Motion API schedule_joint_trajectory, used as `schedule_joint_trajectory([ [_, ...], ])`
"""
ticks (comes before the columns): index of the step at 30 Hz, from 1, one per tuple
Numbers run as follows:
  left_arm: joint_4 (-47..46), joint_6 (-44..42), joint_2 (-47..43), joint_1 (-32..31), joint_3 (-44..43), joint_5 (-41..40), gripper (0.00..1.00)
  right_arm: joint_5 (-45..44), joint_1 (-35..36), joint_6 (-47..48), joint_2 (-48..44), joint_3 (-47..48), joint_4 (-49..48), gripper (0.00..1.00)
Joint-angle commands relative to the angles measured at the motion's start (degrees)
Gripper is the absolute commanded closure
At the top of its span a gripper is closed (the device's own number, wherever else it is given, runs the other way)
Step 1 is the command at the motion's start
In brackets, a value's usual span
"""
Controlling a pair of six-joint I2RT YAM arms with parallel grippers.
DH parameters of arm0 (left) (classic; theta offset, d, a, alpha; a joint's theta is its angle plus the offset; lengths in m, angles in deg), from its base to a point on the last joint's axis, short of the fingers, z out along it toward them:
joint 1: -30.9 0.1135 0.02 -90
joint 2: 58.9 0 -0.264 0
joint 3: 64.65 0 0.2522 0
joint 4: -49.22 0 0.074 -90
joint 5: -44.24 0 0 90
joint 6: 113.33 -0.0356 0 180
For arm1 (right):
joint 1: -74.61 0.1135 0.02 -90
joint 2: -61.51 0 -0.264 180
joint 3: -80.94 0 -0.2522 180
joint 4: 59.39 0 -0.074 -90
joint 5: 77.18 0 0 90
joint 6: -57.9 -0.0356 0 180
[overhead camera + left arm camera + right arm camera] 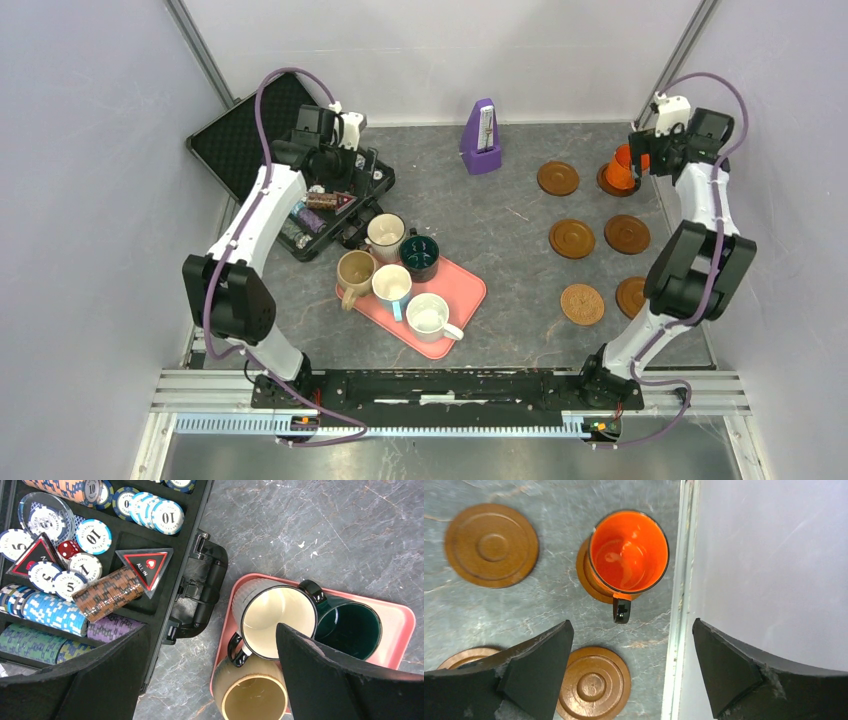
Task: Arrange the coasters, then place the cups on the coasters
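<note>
Grey marbled worktop (500,230), pale walls on three sides. My right tool (632,625) is spread wide and holds nothing. Just beyond its tips, a glossy orange handled mug (629,550) stands upright on a dark brown round coaster (585,575) by the right wall. Five more brown coasters (572,238) lie bare nearby. My left tool (212,629) is spread wide too, empty, between an open case of poker chips and a white dark-rimmed mug (272,620) on a pink rectangular tray (395,625).

From above, behind my bases, one camera sees the whole table (500,230). My wrist cameras look down close: left shares the tray (399,624), right the orange cup (629,555).
</note>
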Motion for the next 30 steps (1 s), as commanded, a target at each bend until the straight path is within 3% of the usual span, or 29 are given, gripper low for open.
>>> schedule_joint_trajectory([
  [1, 0.4, -1.6, -5.0, 1.5, 0.1, 3.7, 0.00, 7.1, 0.8, 6.0, -8.0, 2.1, 5.2, 0.02],
  [8, 4.3, -3.4, -8.5, 4.0, 2.5, 8.5, 0.00, 14.4, 10.0, 12.8, -13.2, 3.9, 17.6, 0.02],
  [11, 4.3, -2.7, -10.6, 4.9, 4.8, 8.4, 0.00, 16.1, 16.8, 13.9, -17.2, -2.3, 21.6, 0.04],
  [18, 2.8, -2.2, -17.0, 5.4, 11.3, 6.8, 0.00, 15.6, 37.8, 13.2, -32.7, -26.7, 20.2, 0.02],
  [24, 2.0, -1.6, -20.8, 5.5, 15.5, 8.6, 0.00, 13.8, 55.6, 9.6, -40.2, -39.1, 16.1, 0.02],
  [30, 1.2, -0.8, -22.9, 5.5, 17.7, 7.5, 0.00, 13.1, 65.6, 4.9, -39.7, -43.8, 11.5, 0.02],
])
